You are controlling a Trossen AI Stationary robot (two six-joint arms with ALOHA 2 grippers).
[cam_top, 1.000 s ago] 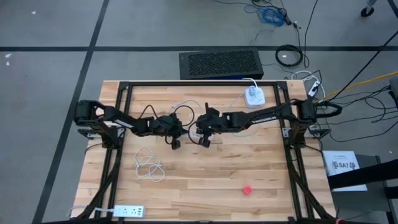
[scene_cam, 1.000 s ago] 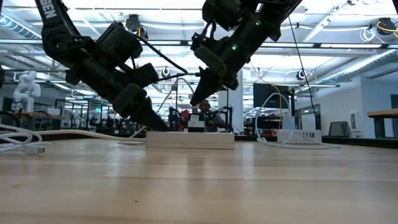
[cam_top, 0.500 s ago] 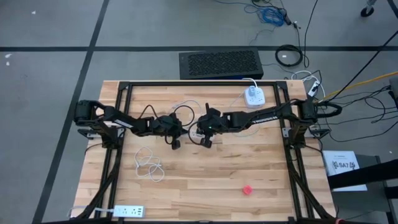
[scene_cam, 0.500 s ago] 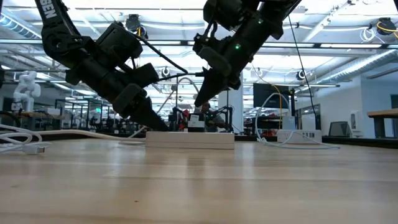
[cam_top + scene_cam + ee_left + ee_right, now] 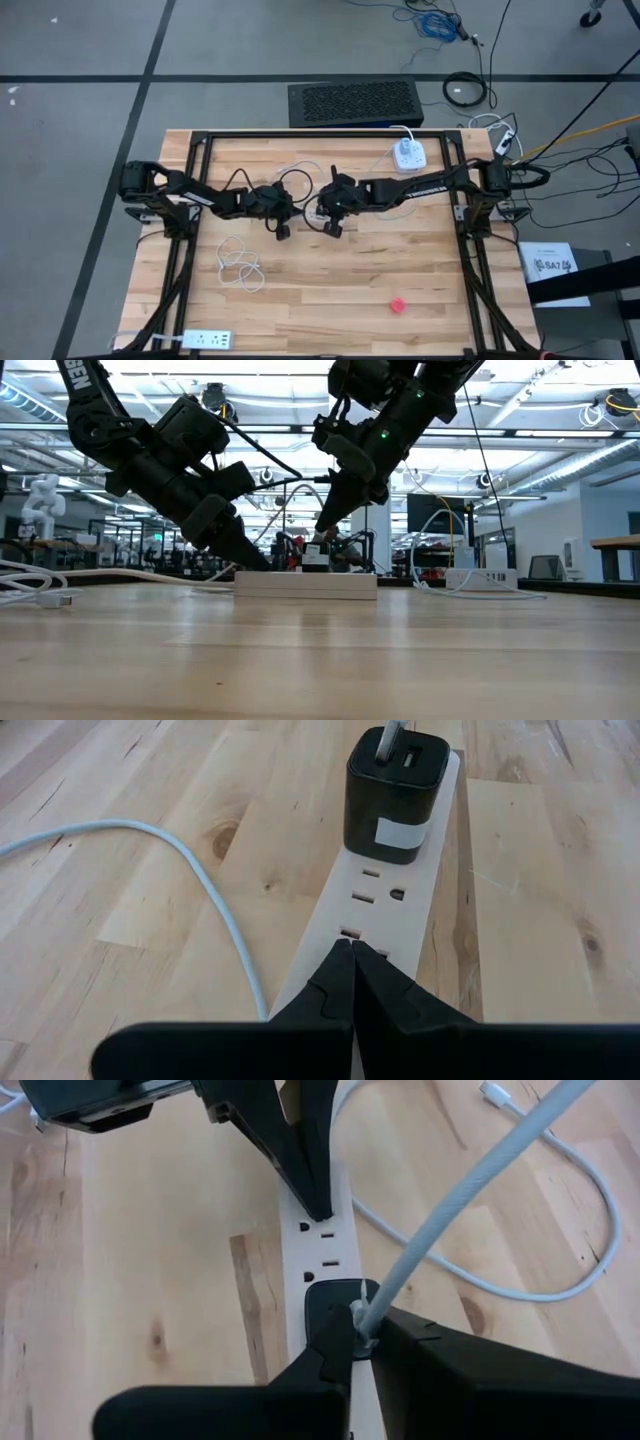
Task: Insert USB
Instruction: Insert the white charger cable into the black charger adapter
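I am pressing my closed left hand onto the power strip mid-bench, while my right hand, clamped on the white USB cable, has been edging downward over the black charger; insertion looks unfinished.

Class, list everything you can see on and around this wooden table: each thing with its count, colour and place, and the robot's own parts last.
White power strip under the arms: one, table centre.
Black cube charger: one, plugged into that strip.
White USB cable: one, held at the charger.
White loose coiled cable: one, left of centre.
White second power strip: one, near left corner.
White round socket block: one, far right.
Small red object: one, near right.
Black grille box: one, floor beyond table.
Left pincer: shut, pressing on the central strip.
Right pincer: shut on the USB cable.
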